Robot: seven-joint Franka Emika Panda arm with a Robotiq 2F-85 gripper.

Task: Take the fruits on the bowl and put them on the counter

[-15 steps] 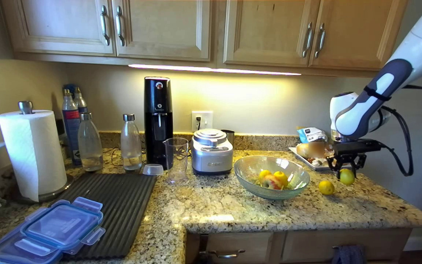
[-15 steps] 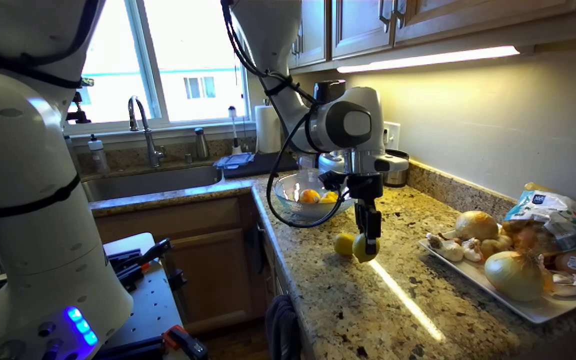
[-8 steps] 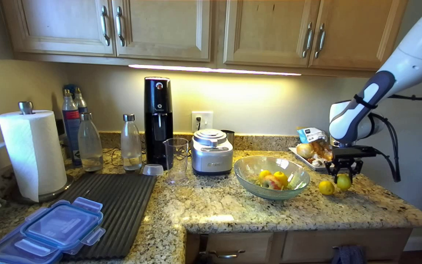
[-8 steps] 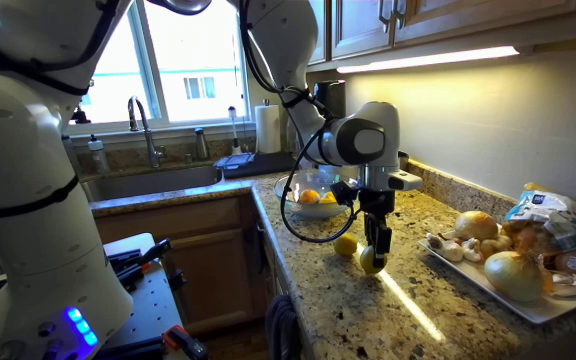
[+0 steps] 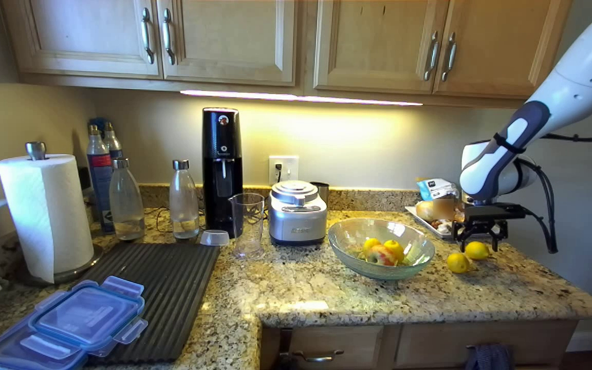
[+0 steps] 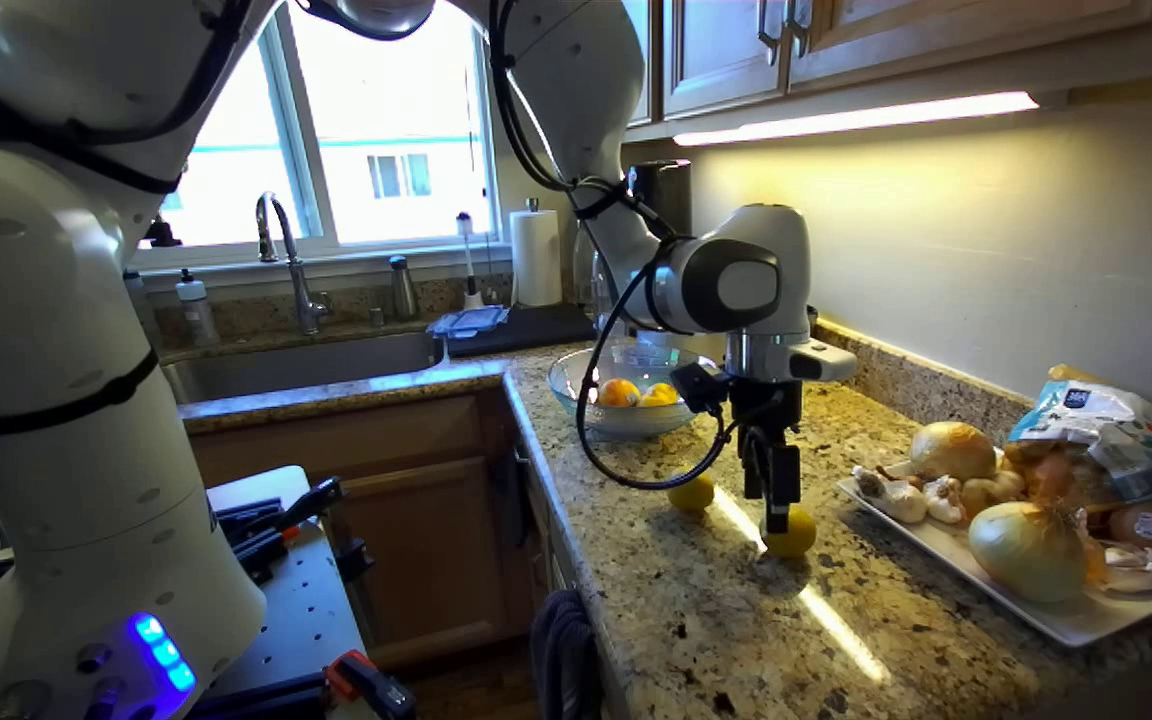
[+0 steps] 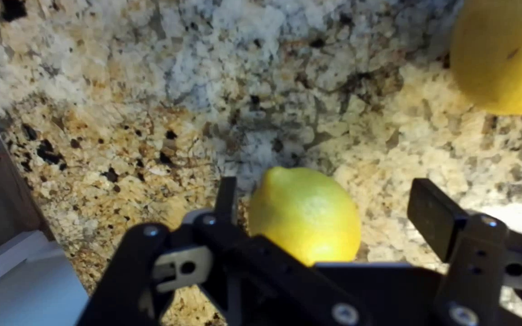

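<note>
Two yellow fruits rest on the speckled granite counter. The greenish one lies between the spread fingers of my gripper, nearer the left finger, with a wide gap to the right one. This same fruit shows just under the fingertips in both exterior views. A second fruit sits close by, toward the bowl, and is cut off by the upper right corner of the wrist view. The glass bowl holds more yellow fruits and a reddish fruit; some of its contents are hidden.
A white plate with onions and garlic stands near the gripper, a bag behind it. Left of the bowl are a silver appliance and a clear pitcher. The counter's rounded edge runs along the front.
My gripper came down with the greenish fruit shut in it, then opened. The fruit now lies on the counter, shifted slightly toward the plate. The bowl and its contents have stayed put.
</note>
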